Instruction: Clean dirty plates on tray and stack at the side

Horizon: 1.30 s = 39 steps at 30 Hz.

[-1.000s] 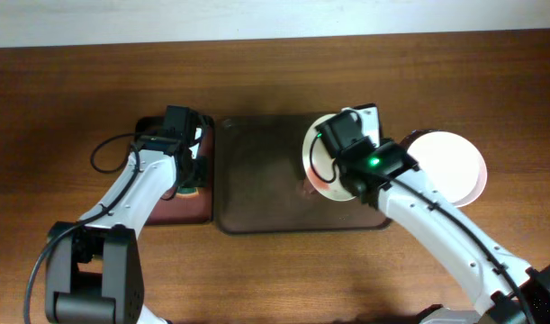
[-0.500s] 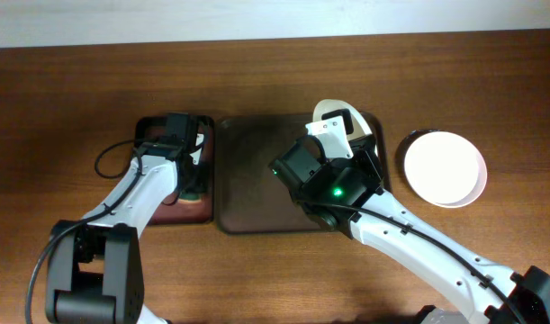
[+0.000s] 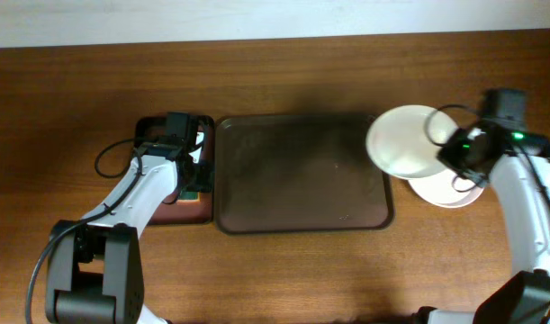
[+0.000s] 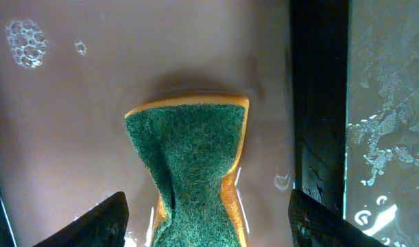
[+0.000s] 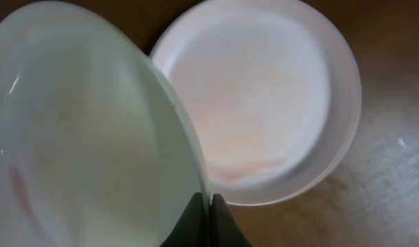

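The tray (image 3: 302,211) sits mid-table: dark brown, rectangular, with rounded corners and a raised rim. Its floor carries a wet film and suds. Its left rim runs just beside the black rim of the narrow tray (image 3: 148,126), with only a thin seam between them.

In the overhead view the held plate (image 3: 402,142) overlaps the tray's right rim on one side. On the other it overlaps the left edge of the table plate (image 3: 455,191). The table plate rests on bare wood right of the tray, apart from its rim.

The right gripper (image 5: 208,214) is closed narrow on the held plate's rim, one finger on each face. The plate hangs tilted, its edge cutting across the table plate below. Both plates are round, shallow, glossy and white. The table plate shows a faint pink tint.

The left gripper (image 4: 206,223) is spread wide over the narrow tray. One finger (image 4: 103,221) stands left of the sponge (image 4: 188,161) and the other right, each with a gap. The sponge has a coarse green scouring face on yellow foam and is pinched at the waist. It lies on wet reddish-brown surface beside the black rim.
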Available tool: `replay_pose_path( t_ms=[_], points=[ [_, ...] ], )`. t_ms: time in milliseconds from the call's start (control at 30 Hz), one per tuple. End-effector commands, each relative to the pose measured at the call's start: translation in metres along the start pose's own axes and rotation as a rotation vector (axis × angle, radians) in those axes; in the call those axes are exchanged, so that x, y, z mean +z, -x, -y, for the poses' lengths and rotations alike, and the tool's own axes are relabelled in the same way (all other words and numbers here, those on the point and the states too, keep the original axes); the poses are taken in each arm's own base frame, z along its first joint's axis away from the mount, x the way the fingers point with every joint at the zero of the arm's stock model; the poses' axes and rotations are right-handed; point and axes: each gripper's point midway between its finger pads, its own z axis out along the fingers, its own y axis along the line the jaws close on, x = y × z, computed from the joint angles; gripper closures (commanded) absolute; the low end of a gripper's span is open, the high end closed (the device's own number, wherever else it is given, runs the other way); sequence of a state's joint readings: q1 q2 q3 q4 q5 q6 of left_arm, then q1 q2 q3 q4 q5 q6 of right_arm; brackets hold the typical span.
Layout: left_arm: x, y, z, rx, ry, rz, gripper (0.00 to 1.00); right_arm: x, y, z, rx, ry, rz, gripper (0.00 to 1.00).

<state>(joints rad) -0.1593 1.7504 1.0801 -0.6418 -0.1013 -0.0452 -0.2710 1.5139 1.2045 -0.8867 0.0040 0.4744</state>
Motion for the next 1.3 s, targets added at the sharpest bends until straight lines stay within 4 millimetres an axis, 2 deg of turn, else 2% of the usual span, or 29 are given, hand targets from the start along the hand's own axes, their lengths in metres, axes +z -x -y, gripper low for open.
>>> replay_pose_path(
  t_ms=[0,100,200,267,300,333,367,400,433,467,500,533,567,633,667,733,767,833,900,967,1067,1133,1267],
  points=[
    [0.004,-0.003,-0.001,0.000,-0.006,-0.014,0.27,-0.002,0.013,0.041,0.158,0.009,-0.016,0.96],
    [0.004,-0.004,-0.001,0.000,-0.006,-0.018,0.26,0.019,0.010,0.080,0.254,-0.052,-0.072,0.96],
    [0.004,-0.004,-0.001,0.000,-0.006,-0.018,0.26,0.031,0.008,0.096,0.298,-0.079,-0.109,0.95],
    [0.004,-0.004,-0.001,0.000,-0.006,-0.016,0.24,0.032,0.007,0.095,0.298,-0.074,-0.113,0.55],
    [0.002,-0.003,-0.001,-0.011,-0.005,-0.011,0.23,0.032,0.006,0.091,0.290,-0.050,-0.121,0.47],
    [-0.003,0.003,-0.002,-0.050,-0.007,0.011,0.21,0.031,0.005,0.075,0.222,0.042,-0.144,0.44],
    [-0.017,0.015,-0.004,-0.118,-0.010,0.060,0.20,0.025,-0.002,0.037,0.059,0.262,-0.184,0.35],
    [-0.025,0.020,-0.007,-0.152,-0.013,0.085,0.19,0.021,-0.007,0.020,-0.010,0.341,-0.196,0.28],
    [-0.039,0.028,-0.013,-0.203,-0.020,0.128,0.12,0.020,-0.012,0.009,-0.058,0.360,-0.207,0.19],
    [-0.057,0.035,-0.018,-0.239,-0.049,0.178,0.00,0.020,-0.027,-0.016,-0.194,0.383,-0.224,0.06],
    [-0.065,0.035,-0.021,-0.257,-0.063,0.190,0.00,0.021,-0.039,-0.033,-0.282,0.376,-0.240,0.01],
    [-0.070,0.026,-0.027,-0.293,-0.057,0.167,0.00,0.021,-0.054,-0.050,-0.375,0.343,-0.253,0.01],
    [-0.070,0.011,-0.030,-0.300,-0.047,0.111,0.01,0.020,-0.063,-0.058,-0.441,0.297,-0.260,0.01],
    [-0.070,-0.038,-0.032,-0.319,-0.024,-0.087,0.00,0.009,-0.087,-0.066,-0.592,0.160,-0.281,0.01],
    [-0.073,-0.057,-0.031,-0.314,-0.018,-0.161,0.01,0.000,-0.099,-0.068,-0.628,0.154,-0.299,0.01],
    [-0.080,-0.072,-0.030,-0.311,-0.013,-0.210,0.00,-0.013,-0.106,-0.067,-0.635,0.157,-0.302,0.01],
    [-0.088,-0.080,-0.029,-0.309,-0.017,-0.214,0.01,-0.028,-0.108,-0.063,-0.636,0.165,-0.285,0.01],
    [-0.102,-0.085,-0.027,-0.314,-0.041,-0.148,0.01,-0.048,-0.111,-0.058,-0.638,0.197,-0.221,0.01],
    [-0.124,-0.086,-0.027,-0.321,-0.069,0.055,0.00,-0.081,-0.115,-0.049,-0.642,0.265,-0.048,0.01],
    [-0.147,-0.090,-0.027,-0.322,-0.096,0.246,0.01,-0.106,-0.121,-0.036,-0.646,0.307,0.089,0.02],
    [-0.191,-0.102,-0.030,-0.330,-0.118,0.525,0.00,-0.149,-0.131,-0.021,-0.642,0.378,0.268,0.01],
    [-0.206,-0.105,-0.031,-0.330,-0.125,0.598,0.01,-0.159,-0.132,-0.019,-0.641,0.396,0.311,0.01],
    [-0.206,-0.105,-0.031,-0.330,-0.125,0.597,0.01,-0.154,-0.131,-0.020,-0.642,0.389,0.293,0.01]
  ],
)
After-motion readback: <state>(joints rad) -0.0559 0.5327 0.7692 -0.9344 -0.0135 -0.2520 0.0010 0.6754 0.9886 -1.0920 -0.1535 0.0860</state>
